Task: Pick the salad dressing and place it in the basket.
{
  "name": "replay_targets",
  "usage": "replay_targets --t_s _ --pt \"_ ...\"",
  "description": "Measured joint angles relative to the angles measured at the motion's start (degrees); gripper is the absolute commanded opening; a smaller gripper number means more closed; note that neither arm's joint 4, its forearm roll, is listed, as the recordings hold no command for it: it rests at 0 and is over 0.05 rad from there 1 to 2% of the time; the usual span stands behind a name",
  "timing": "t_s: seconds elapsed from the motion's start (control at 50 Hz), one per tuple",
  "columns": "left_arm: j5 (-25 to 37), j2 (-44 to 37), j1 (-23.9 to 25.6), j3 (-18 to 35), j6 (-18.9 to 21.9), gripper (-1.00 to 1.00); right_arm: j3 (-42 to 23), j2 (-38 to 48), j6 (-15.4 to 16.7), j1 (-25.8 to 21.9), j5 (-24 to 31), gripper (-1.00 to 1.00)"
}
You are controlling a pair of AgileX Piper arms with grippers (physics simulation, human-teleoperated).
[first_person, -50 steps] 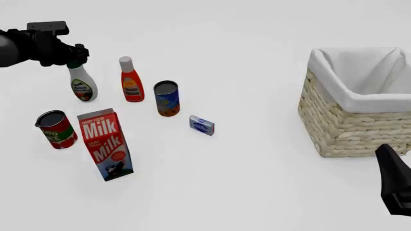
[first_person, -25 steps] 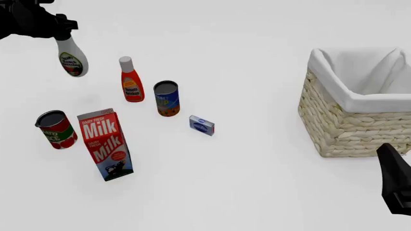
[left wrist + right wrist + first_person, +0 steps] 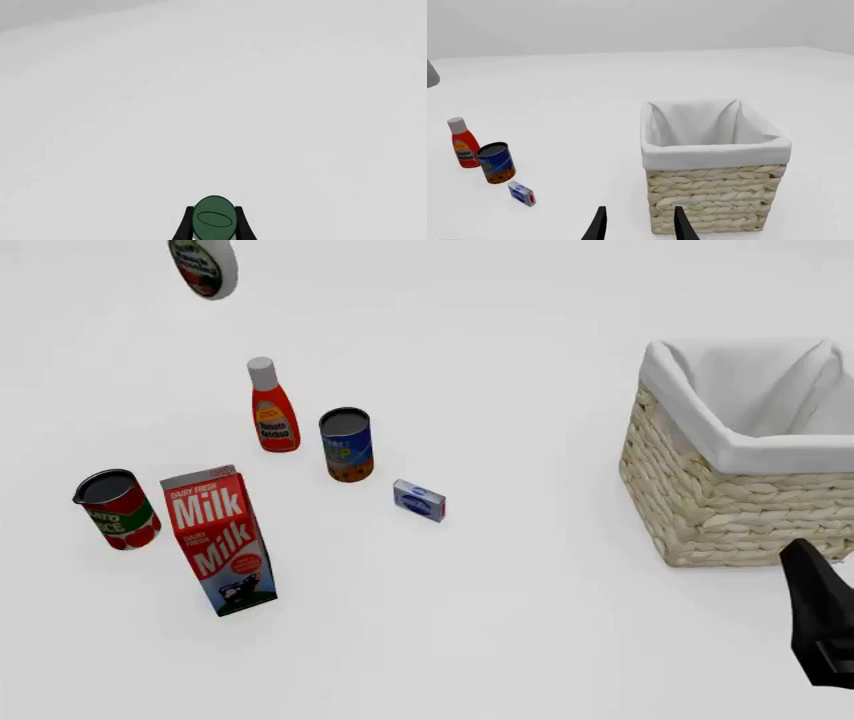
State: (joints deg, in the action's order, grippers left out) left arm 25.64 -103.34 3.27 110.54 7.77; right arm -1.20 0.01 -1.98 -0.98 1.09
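We see the salad dressing (image 3: 204,267) at the top left of the front view, hanging well above the table with only its lower body and label in frame. In the left wrist view its dark green cap (image 3: 214,218) sits between the two dark fingers of the left gripper (image 3: 213,225), which pinch the neck just under it. We judge the bottle to be stiff, smooth plastic, light to moderate in weight and bottom-heavy, so held by the narrow neck it may swing or slip.

The basket (image 3: 727,505) stands at the right of the front view, well apart from the bottle. Its white cloth lining (image 3: 714,132) holds nothing that we can see. The right gripper (image 3: 639,225), spread and holding nothing, hangs near the basket.
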Motion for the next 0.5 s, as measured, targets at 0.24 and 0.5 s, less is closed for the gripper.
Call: replay_targets --t_s 0.24,0.5 --pt "1.38 4.30 10.01 -1.49 1.09 -1.00 -0.09 0.00 0.22 -0.35 0.09 1.00" --pt "-0.24 9.02 21.31 -7.91 1.28 -1.00 -0.56 0.01 0.31 -0.73 0.40 1.00"
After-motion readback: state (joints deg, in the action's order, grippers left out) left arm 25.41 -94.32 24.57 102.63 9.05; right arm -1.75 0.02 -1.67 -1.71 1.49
